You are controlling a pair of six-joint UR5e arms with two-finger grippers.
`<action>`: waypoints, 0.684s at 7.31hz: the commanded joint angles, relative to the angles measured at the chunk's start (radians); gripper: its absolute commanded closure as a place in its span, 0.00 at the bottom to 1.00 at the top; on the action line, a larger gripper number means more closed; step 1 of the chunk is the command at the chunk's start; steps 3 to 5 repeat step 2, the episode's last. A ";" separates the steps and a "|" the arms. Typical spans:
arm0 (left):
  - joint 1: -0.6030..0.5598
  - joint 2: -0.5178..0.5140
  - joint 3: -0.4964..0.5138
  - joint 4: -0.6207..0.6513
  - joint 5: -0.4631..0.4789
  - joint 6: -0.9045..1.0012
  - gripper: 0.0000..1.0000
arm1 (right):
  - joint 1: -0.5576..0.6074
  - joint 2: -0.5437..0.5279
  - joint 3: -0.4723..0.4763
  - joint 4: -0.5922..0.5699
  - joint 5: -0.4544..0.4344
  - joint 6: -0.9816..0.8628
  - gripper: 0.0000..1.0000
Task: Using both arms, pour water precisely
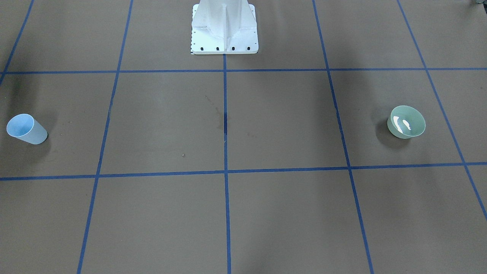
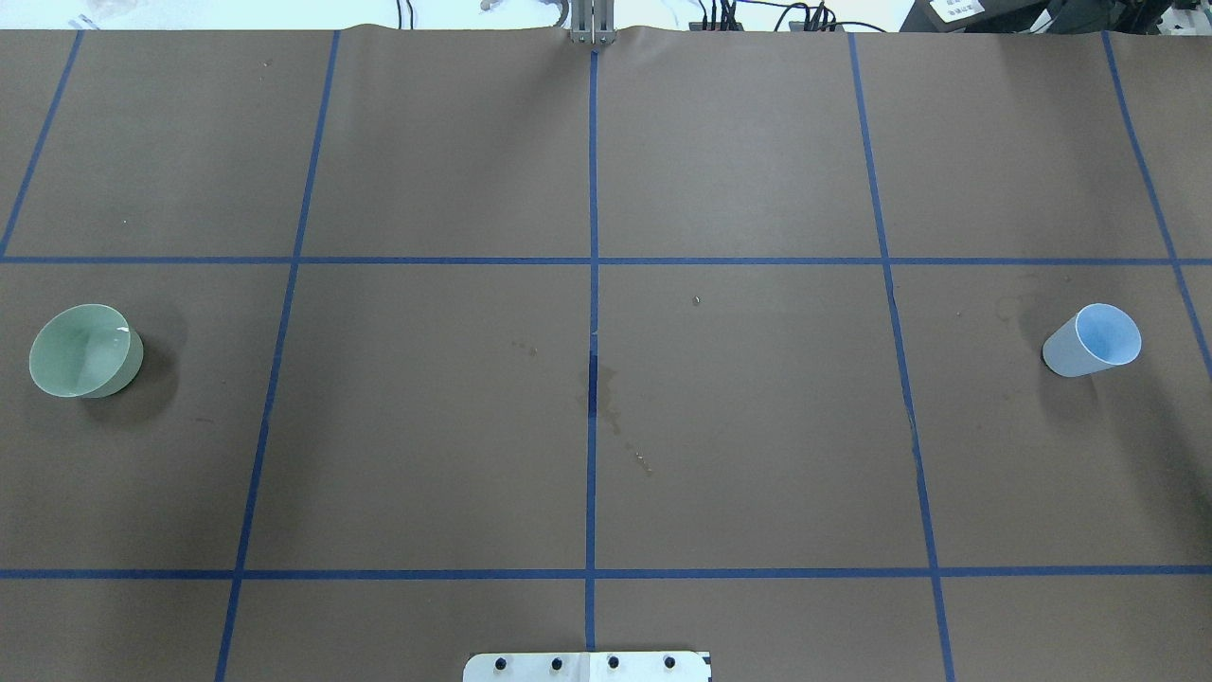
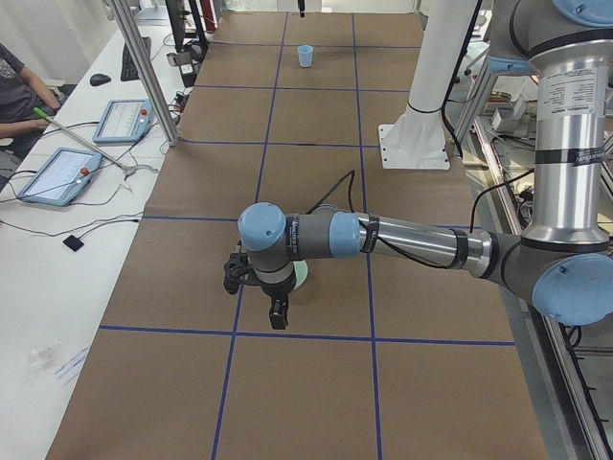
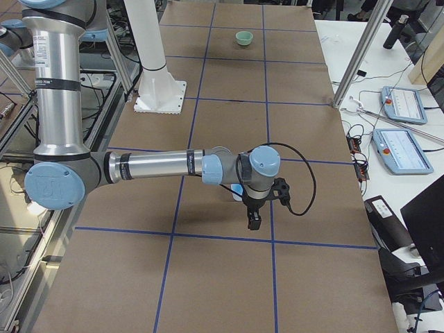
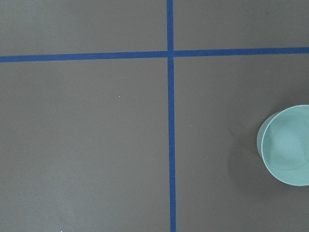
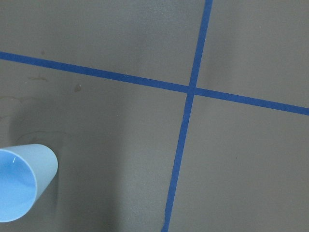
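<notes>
A pale green bowl (image 1: 406,121) stands on the robot's left side of the brown table (image 2: 85,350), with white glints of water (image 1: 404,124) inside. It also shows in the left wrist view (image 5: 287,145). A light-blue cup (image 1: 26,129) stands upright on the right side (image 2: 1091,341) and in the right wrist view (image 6: 21,181). My left gripper (image 3: 278,314) hangs to the outer side of the bowl and my right gripper (image 4: 253,218) to the outer side of the cup. They show only in the side views, so I cannot tell whether they are open or shut.
The white bolted pedestal (image 1: 224,28) stands at the robot's edge of the table. Blue tape lines grid the brown cover. Damp stains (image 2: 606,403) mark the middle. Tablets (image 3: 57,172) and a seated operator are on the side bench.
</notes>
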 commanded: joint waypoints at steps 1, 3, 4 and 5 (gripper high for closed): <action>0.000 -0.001 -0.003 -0.004 -0.003 0.002 0.00 | 0.000 -0.002 -0.003 0.001 0.000 0.000 0.00; 0.000 -0.001 -0.003 -0.004 -0.002 0.002 0.00 | 0.000 -0.002 -0.004 0.001 0.000 0.000 0.00; 0.000 -0.001 -0.003 -0.004 -0.002 0.002 0.00 | 0.000 -0.002 -0.004 0.001 0.000 0.000 0.00; 0.000 -0.001 -0.003 -0.004 -0.002 0.002 0.00 | 0.000 -0.002 -0.004 0.001 0.000 0.000 0.00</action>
